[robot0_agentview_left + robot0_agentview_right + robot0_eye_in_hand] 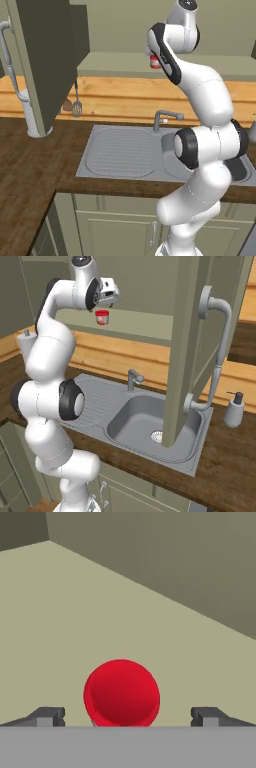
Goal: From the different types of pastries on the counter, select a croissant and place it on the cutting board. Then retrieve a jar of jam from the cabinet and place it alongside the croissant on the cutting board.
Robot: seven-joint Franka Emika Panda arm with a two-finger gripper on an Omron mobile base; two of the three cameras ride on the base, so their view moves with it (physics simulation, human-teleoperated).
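Note:
The jar of jam [102,317], small with a red lid, stands on the pale floor of the open cabinet [142,326] above the sink. My gripper [103,307] hangs just above it, high up at the end of the raised arm. In the hand view the red lid [121,693] sits between my fingertips [48,716], which stand wide apart and clear of it, so the gripper [127,717] is open. From the left base view the jar [155,62] peeks out behind the arm. The dark counter [30,165] runs below. The croissant and the cutting board are out of view.
The olive cabinet door [184,346] hangs open over the sink [145,423], with its long grey handle [216,356]. A faucet [163,117] stands behind the basin. A soap dispenser [234,410] sits at the right, a hanging spatula [76,106] at the left wall.

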